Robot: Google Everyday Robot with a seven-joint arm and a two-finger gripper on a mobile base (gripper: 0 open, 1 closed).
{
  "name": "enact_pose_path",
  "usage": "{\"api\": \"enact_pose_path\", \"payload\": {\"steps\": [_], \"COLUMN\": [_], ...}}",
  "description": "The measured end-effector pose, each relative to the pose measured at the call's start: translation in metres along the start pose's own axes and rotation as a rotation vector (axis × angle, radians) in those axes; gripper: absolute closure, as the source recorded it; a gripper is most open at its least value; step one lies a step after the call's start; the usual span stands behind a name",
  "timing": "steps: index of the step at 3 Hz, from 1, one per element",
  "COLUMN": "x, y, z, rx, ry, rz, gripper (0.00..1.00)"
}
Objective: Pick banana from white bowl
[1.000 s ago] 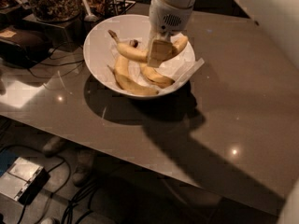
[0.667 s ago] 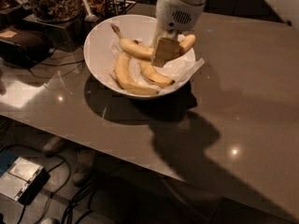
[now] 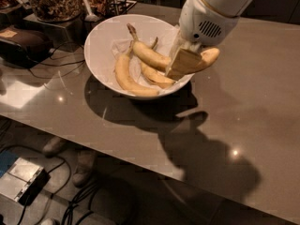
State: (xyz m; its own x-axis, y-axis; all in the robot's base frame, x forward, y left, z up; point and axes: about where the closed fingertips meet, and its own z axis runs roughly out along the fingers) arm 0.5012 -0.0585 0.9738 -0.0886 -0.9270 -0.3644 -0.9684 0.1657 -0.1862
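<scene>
The white bowl (image 3: 99,37) stands on the grey table, lined with crinkled white paper. My gripper (image 3: 182,63), on the white arm (image 3: 206,20), hangs over the bowl's right rim and is shut on the banana (image 3: 149,55). This long yellow banana slants from its dark stem at the bowl's back to its rounded tip, which pokes out past the right rim. Two shorter bananas lie in the bowl, one at the left (image 3: 125,78) and one under the held banana (image 3: 157,77).
A dark device (image 3: 23,43) with cables sits left of the bowl. Jars and a utensil rack (image 3: 54,1) stand at the back left. The table's front edge (image 3: 117,146) runs diagonally; below it are cables and a grey box (image 3: 21,182) on the floor.
My gripper has closed on the long banana and moved up and to the right with it. The banana's tip now sticks out past the bowl's right rim.
</scene>
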Motion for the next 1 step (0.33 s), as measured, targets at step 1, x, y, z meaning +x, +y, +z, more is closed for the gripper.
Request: {"api": "enact_pose_path", "payload": {"steps": [1], "x": [0.008], "y": [0.0121], "z": [-0.0089], "rx": [0.015], "ry": [-0.008], "rz": [0.032], "gripper": [1.0]}}
